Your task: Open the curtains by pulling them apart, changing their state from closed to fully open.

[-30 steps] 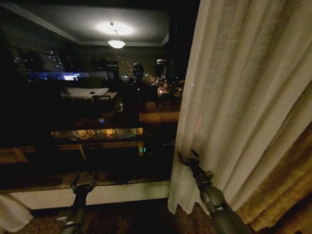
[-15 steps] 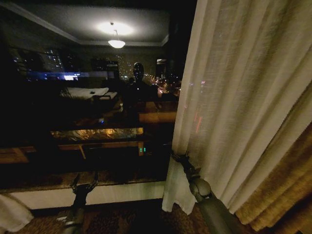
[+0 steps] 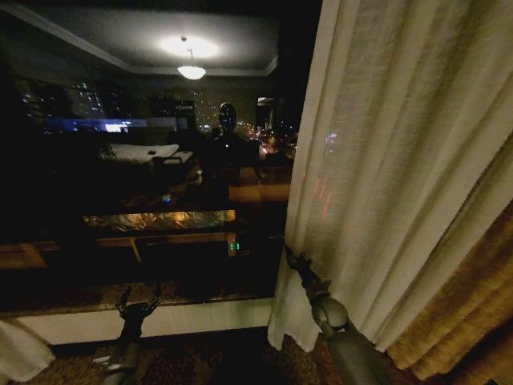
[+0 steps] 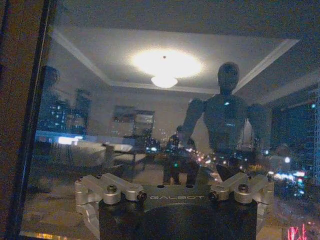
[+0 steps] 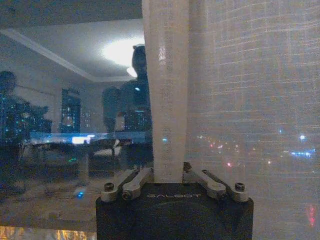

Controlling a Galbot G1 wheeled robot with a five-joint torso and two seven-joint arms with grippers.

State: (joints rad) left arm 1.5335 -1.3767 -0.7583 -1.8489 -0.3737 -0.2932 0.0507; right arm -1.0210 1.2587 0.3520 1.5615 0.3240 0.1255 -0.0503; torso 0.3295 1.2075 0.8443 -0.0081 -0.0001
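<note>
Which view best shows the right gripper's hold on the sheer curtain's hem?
The right wrist view: the right gripper has the sheer curtain hem between its fingers. The head view shows that gripper small at the panel's edge. The left wrist view faces glass.

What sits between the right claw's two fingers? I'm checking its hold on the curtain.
The hemmed edge of the right curtain panel runs down between the right claw fingers, seen in the right wrist view.

A dark window pane [image 3: 144, 160] is seen, with a lit ceiling lamp [image 3: 191, 70] reflected in it. City lights [image 3: 272, 144] are visible beyond. Patterned carpet [image 3: 208, 365] is noted below.
</note>
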